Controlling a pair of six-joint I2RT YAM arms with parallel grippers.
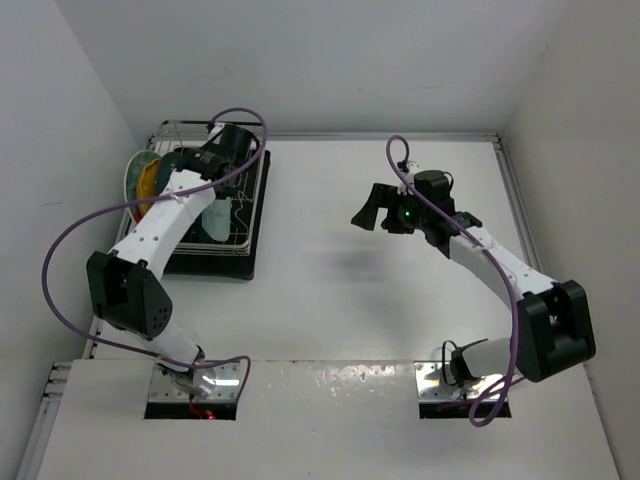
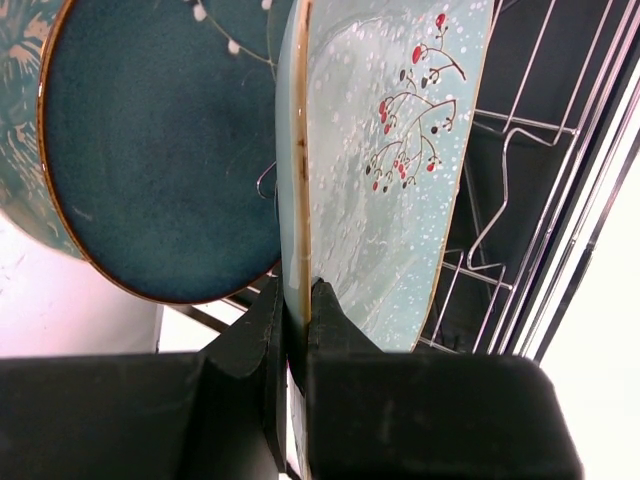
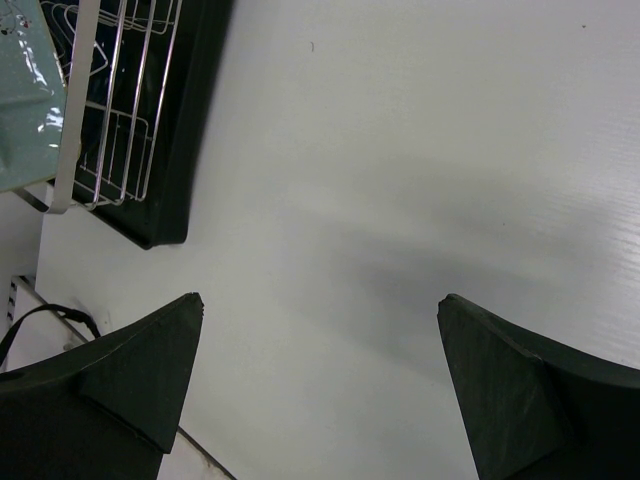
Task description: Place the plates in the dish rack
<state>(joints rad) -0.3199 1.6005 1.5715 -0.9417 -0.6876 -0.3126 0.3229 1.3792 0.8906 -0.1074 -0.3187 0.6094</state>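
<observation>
Over on the left side of the table point(image 1: 350, 300) the left gripper point(image 2: 297, 300) is pinching the upper rim of the pale mint plate point(image 2: 390, 200), its 2 fingers point(image 2: 335, 320) closed tight against either face of the rim with only the plate's thickness between them. That plate is standing on edge inside the dish rack point(image 2: 520, 200), its red-berry sprig facing the silver wires, and the teal round plate point(image 2: 160, 150) is standing upright just beside it on its other side, very close, though I cannot tell whether the 2 are touching. From the top view a yellow plate point(image 1: 147, 181) is also showing at the rack's left end, and the rack is sitting over the black drip tray point(image 1: 215, 268) near the far left corner. The right gripper point(image 3: 320, 305) is hovering over bare white table well apart from the rack, its jaws spread wide and gripping nothing, with only a corner of the rack and tray showing at the edge of its own camera
</observation>
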